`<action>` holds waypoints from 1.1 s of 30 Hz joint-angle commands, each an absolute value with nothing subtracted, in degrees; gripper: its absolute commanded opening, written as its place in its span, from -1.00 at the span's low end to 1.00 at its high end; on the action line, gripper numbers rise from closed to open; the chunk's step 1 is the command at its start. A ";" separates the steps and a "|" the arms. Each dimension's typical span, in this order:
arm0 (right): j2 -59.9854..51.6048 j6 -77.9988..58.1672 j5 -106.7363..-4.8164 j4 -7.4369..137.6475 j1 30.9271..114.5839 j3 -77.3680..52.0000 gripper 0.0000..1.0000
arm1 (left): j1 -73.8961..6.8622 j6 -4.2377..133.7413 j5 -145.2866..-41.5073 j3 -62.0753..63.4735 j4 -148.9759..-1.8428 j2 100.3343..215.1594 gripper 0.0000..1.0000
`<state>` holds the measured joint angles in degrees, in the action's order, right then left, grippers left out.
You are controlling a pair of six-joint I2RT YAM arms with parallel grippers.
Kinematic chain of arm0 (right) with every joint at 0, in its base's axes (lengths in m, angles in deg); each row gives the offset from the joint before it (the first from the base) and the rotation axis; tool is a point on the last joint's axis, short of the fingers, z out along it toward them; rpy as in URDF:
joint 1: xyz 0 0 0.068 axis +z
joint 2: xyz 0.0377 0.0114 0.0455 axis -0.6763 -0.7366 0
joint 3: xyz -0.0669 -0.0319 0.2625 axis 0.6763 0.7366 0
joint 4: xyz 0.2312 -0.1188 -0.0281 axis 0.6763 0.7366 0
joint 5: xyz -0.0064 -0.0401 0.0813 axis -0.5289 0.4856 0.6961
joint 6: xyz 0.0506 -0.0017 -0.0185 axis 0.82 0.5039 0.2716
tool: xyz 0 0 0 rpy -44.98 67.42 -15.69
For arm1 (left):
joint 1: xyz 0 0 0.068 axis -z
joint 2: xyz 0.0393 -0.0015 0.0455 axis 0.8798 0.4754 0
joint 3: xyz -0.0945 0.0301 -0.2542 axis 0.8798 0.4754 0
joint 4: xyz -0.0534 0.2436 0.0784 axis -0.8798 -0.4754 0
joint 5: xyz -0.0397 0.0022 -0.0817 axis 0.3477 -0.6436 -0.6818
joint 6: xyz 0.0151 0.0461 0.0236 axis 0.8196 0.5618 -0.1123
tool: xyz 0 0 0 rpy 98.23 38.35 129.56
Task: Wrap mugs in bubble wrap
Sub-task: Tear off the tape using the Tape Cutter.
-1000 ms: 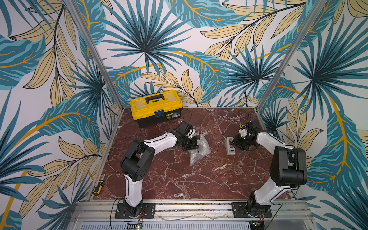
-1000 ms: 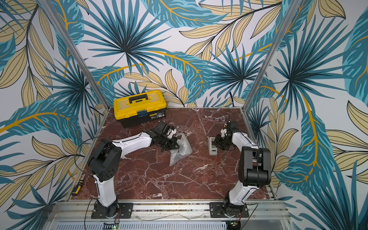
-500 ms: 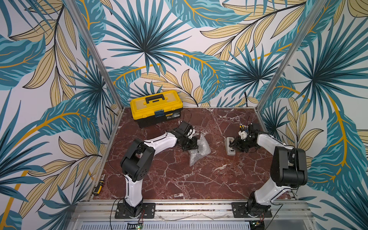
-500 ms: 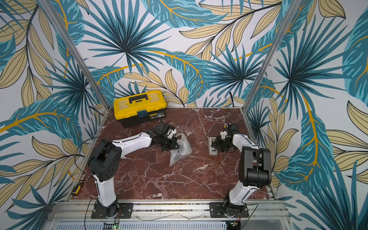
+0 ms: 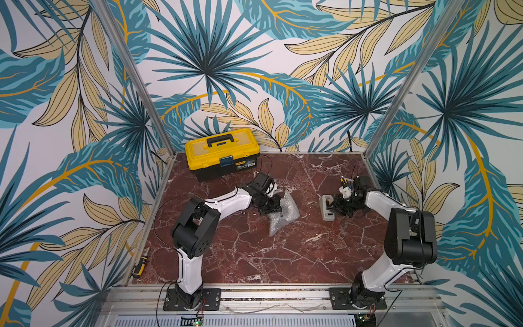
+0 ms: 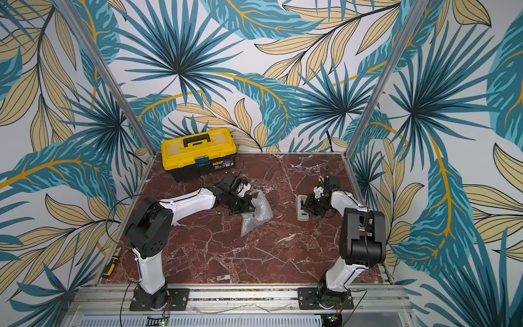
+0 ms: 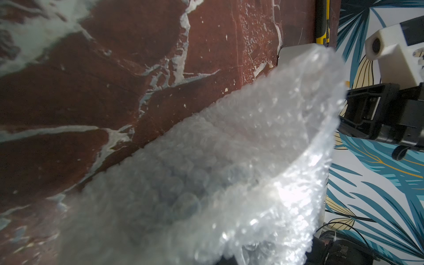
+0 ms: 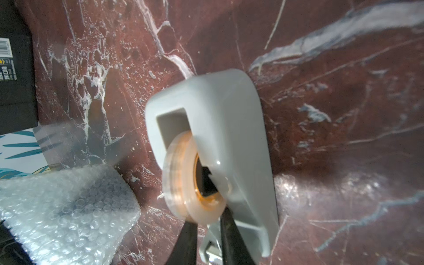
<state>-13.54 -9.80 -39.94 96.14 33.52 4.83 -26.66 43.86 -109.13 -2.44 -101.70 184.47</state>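
Status: left end effector (image 5: 273, 208) clamped shut on bubble wrap (image 5: 286, 216) bundle. right end effector (image 8: 207, 218) jaws just narrowed at tape dispenser (image 8: 229, 114); grip unconfirmed. Likely taping stage next.

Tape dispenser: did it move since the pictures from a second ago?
No. In a top view the tape dispenser is in the same spot, just as far from the yellow toolbox as before.
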 commanded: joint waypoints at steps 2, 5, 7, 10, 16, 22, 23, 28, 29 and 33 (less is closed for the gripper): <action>-14.87 -10.07 -40.11 96.75 33.33 6.50 -0.76 | -26.20 44.79 -106.85 -2.71 -106.28 185.35 -0.96; -14.26 -9.83 -39.74 96.52 33.33 6.83 -0.89 | -26.20 44.79 -106.76 -2.63 -106.31 185.25 -0.96; -13.57 -9.74 -39.39 96.39 33.33 6.96 -0.98 | -26.20 44.77 -106.82 -2.66 -106.31 185.32 -0.96; -12.73 -9.26 -38.73 96.30 33.33 6.79 -1.00 | -26.20 44.71 -106.87 -2.59 -106.27 185.29 -0.96; -11.55 -8.32 -37.92 96.53 33.32 5.48 -1.00 | -26.20 44.71 -106.90 -2.74 -106.31 185.37 -0.96; -10.67 -7.98 -37.97 98.19 33.33 3.84 -1.00 | -26.20 44.71 -106.90 -2.64 -106.31 185.27 -0.96; -10.64 -8.01 -37.97 98.62 33.35 3.56 -1.00 | -26.18 44.77 -106.84 -2.58 -106.27 185.38 -0.96; -9.98 -7.98 -38.16 99.86 33.33 2.56 -1.00 | -26.15 44.79 -106.84 -2.65 -106.31 185.32 -0.96; -9.96 -7.99 -38.23 100.19 33.35 2.29 -1.00 | -26.19 44.79 -106.88 -2.68 -106.31 185.37 -0.96; -9.94 -8.05 -38.27 100.99 33.35 1.38 -1.00 | -26.18 44.88 -106.97 -2.75 -106.27 185.49 -0.96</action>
